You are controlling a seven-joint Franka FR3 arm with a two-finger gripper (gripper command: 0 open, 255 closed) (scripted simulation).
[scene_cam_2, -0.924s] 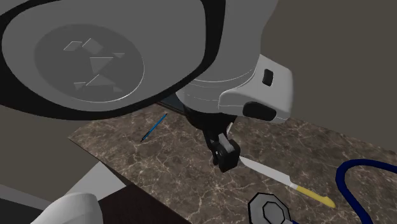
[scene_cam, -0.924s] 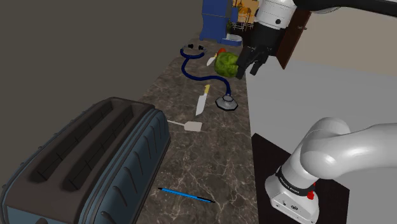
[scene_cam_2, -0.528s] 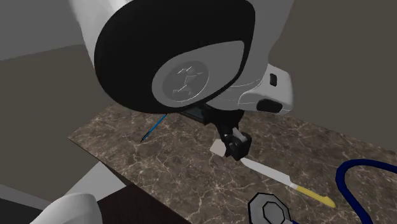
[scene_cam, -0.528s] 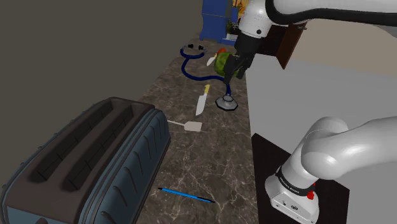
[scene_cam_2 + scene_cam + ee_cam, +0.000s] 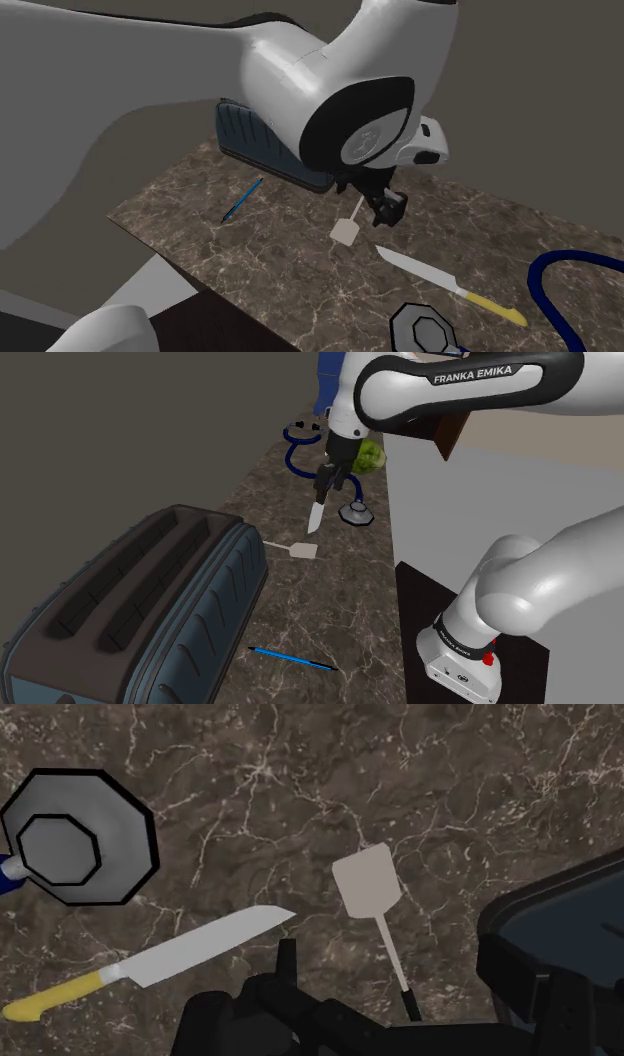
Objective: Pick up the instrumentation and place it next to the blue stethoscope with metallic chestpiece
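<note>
So we're seeing the gripper (image 5: 322, 492) hovering low over the marble counter (image 5: 345, 602), and honestly we can't tell whether it's spread or closed up. Half a second back it was sitting up by the green vegetable (image 5: 371, 454). Now it's swinging over toward the toaster (image 5: 140, 612) side and dropping lower, and in the second exterior view the big arm joint is blocking less of the toaster. The wrist view is showing it hanging right over the spatula (image 5: 368, 884), which we're taking as the thing to grab. It's lying flat on the counter, handle pointing at the toaster, blade toward the knife (image 5: 200, 949). That knife is lying between the spatula and the stethoscope (image 5: 298, 462), its tip near the spatula and its blade just beside the chestpiece (image 5: 75, 839), so it's sitting in the path. A blue pen (image 5: 292, 658) is lying well apart from them, by the toaster's near end. We're counting two knives and one of each: spatula, pen, stethoscope, toaster, vegetable.
</note>
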